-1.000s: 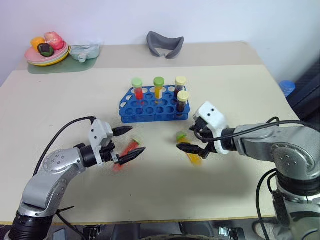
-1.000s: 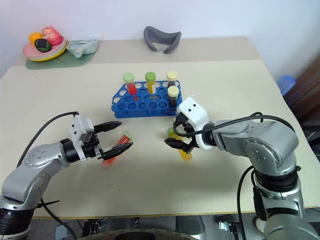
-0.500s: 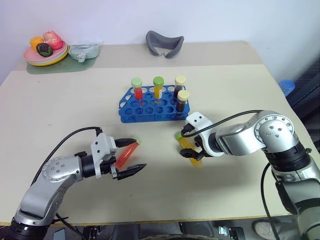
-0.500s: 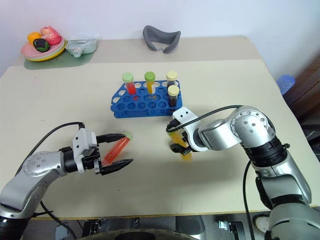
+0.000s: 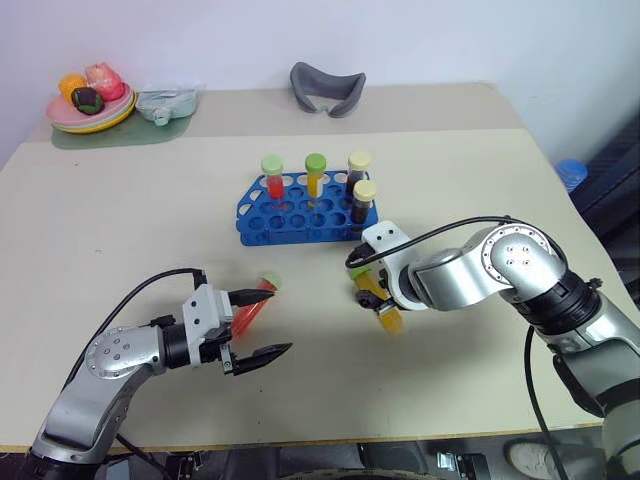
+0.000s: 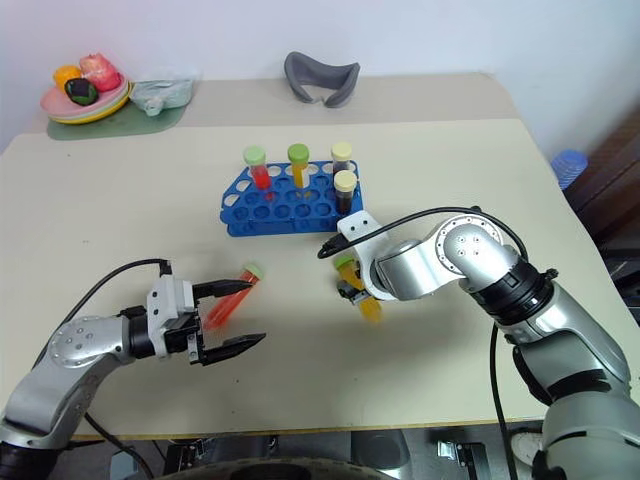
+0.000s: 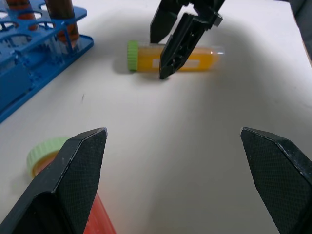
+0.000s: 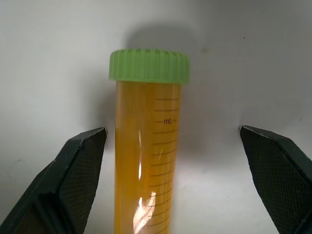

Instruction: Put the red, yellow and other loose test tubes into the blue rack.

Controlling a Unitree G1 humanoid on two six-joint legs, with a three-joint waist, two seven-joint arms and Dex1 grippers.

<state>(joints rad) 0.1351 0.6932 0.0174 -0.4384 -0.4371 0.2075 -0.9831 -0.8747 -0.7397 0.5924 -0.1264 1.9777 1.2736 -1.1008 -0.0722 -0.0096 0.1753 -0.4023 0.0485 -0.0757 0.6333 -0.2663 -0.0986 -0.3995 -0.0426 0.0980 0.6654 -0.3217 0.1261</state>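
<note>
Fingers of the right gripper stand wide open, off-centre astride the clear green-capped tube of yellow-orange liquid lying on the table before the blue plastic rack; closing could roll it away. Left gripper, equally wide, holds nothing beside the red tube.

Yellow-orange tube — green cap — lying flat.

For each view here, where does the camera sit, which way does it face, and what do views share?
Head pair: from the head, looking down on the table, blue rack, both arms.
Left wrist: along the open left claw, past the red tube, toward the right claw.
Right wrist: down between the open right claw's fingers onto the yellow tube.
Shared: the yellow tube, in all views.
</note>
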